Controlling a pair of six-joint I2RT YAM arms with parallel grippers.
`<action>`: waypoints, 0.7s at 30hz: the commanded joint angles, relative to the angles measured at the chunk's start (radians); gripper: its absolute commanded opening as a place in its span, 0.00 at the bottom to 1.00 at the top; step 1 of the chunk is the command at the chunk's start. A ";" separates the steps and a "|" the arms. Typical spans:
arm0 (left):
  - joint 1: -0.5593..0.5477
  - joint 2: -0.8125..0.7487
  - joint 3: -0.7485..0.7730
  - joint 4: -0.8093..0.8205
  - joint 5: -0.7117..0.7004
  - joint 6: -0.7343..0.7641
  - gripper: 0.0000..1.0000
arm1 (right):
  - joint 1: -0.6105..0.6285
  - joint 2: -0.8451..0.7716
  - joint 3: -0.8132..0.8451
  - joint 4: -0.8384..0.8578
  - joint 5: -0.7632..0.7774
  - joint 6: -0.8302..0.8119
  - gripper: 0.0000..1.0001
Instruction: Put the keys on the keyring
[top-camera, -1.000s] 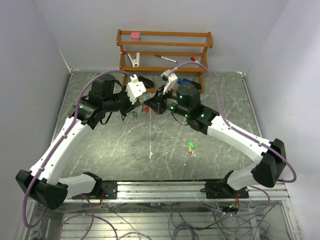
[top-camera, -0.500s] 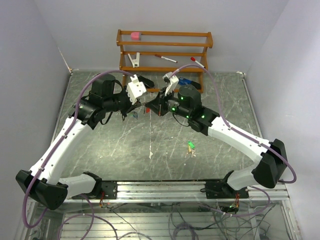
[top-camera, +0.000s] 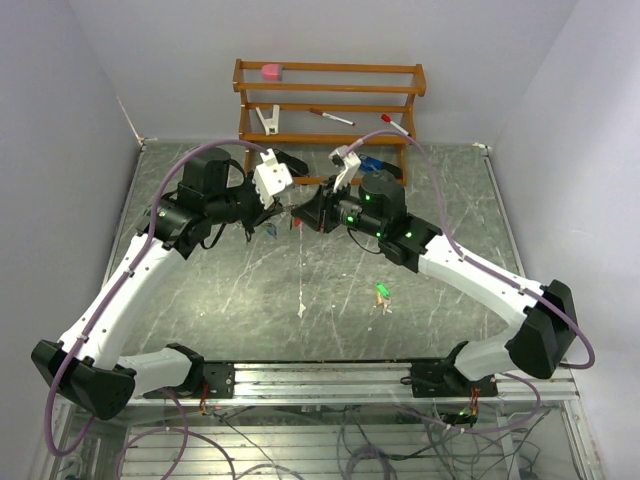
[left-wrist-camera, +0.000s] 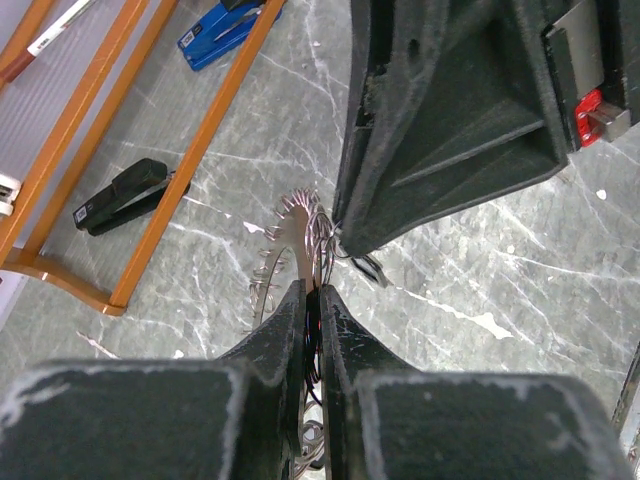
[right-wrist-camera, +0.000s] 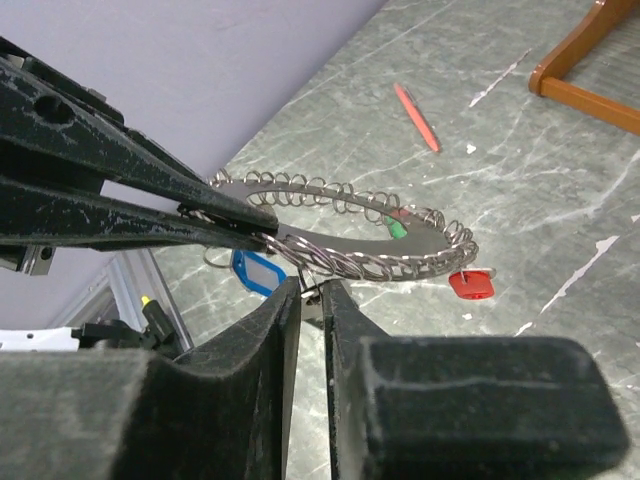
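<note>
A green key (top-camera: 381, 291) is seen lying on the table (top-camera: 220, 290), well apart. Farther in, the keyring (right-wrist-camera: 345, 245) is held aloft, clamped edge-on by the left gripper (left-wrist-camera: 312, 300). The right gripper (right-wrist-camera: 310, 290) is opening at its near rim. The hoop should be held steady while the right gripper opens, the red tag (right-wrist-camera: 470, 284) avoided.

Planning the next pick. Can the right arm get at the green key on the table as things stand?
Probably, but not at once. The green key lies on the table with nothing over it. But the right gripper is opening at the keyring that the left gripper holds; it must pull away first.
</note>
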 joint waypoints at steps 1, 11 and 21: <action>-0.009 -0.014 0.044 0.075 0.035 -0.007 0.07 | -0.007 -0.072 -0.036 0.006 0.005 0.006 0.20; -0.009 0.000 0.051 0.083 0.079 -0.012 0.07 | -0.010 -0.181 -0.043 -0.032 0.038 -0.063 0.30; -0.009 0.022 0.075 0.040 0.191 0.000 0.07 | -0.010 -0.086 0.038 -0.014 -0.143 -0.135 0.17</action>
